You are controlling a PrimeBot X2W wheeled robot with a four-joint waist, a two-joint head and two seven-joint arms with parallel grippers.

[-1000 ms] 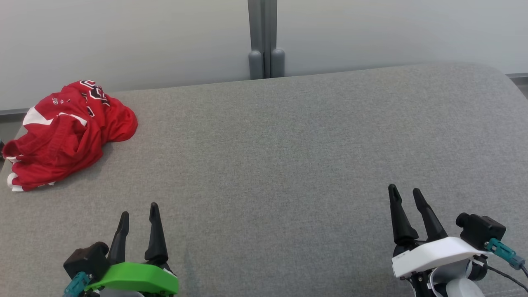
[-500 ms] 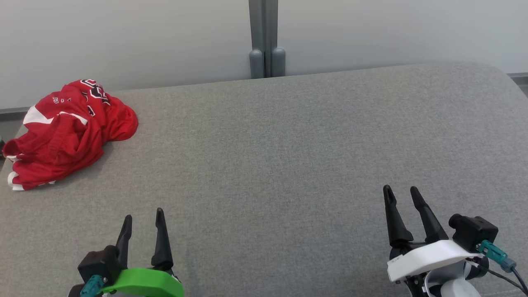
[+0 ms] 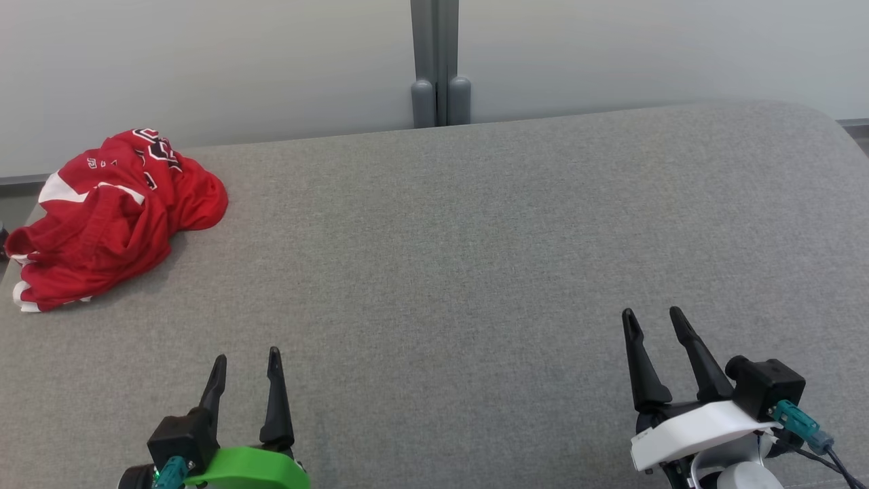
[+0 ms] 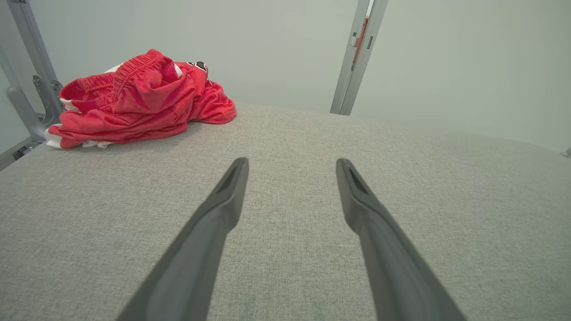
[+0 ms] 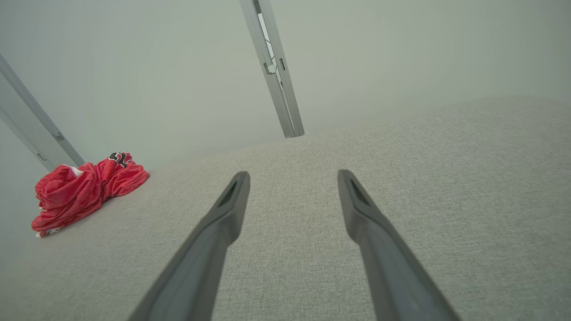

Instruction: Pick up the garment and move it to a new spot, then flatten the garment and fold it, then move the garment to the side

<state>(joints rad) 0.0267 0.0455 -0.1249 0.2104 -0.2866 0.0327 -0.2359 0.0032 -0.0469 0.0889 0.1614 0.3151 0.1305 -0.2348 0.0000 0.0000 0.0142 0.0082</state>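
I find my left gripper [image 3: 246,354], two long dark fingers on a green mount, at the lower left of the head view. Its fingers are spread apart and hold nothing. My right gripper [image 3: 652,312], on a white mount at the lower right, is likewise spread and empty. Both point up the frame over the grey woven fabric surface [image 3: 441,272]. I judge this a ready stance, jaws parted so that either can close on cloth once brought to it.

The crumpled red garment with white trim and black lettering [image 3: 108,217] lies heaped at the upper left of the head view, by the surface's left edge. It is well apart from the left gripper, up and left of its fingertips, and farther from the right. Pickup is not yet begun.
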